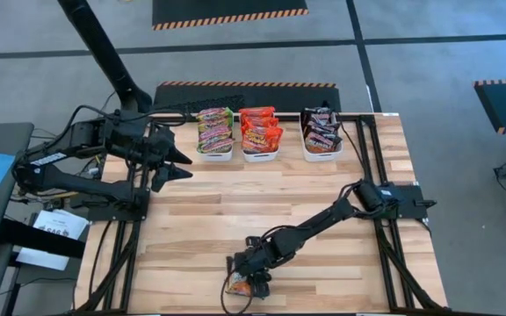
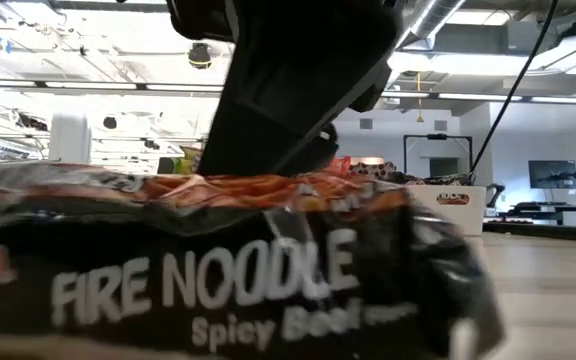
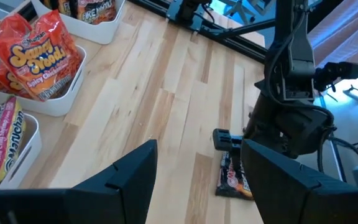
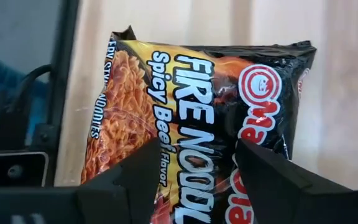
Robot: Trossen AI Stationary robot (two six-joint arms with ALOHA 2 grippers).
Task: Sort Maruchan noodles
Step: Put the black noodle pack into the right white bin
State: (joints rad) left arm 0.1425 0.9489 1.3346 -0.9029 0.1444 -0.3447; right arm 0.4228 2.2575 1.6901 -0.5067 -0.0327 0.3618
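Observation:
A black packet reading "Fire Noodle Spicy Beef" (image 4: 204,118) lies flat on the wood near the table's near edge (image 1: 238,284) and fills the front of the low view (image 2: 228,280). My right gripper (image 4: 197,146) is open above it, pointing down, with its two fingers over the packet's middle (image 1: 249,274). My left gripper (image 1: 181,164) is open and waits at the table's left side, beside the bins; its wrist view shows the packet (image 3: 234,177) under the right arm. The other packets sit in three white bins at the far edge. My right gripper stands open over the middle of the black packet (image 4: 194,99), coming from above. Its fingers (image 4: 135,180) stand apart across the printed face. Whether the fingertips touch the packet I cannot tell. The packet lies flat on the table.
Three white bins stand in a row at the far edge: green-yellow packets (image 1: 215,156), red-orange packets (image 1: 260,158), black packets (image 1: 321,158). Bare wood (image 1: 262,202) lies between the bins and the right gripper. The table's near edge (image 1: 323,309) is close to the packet.

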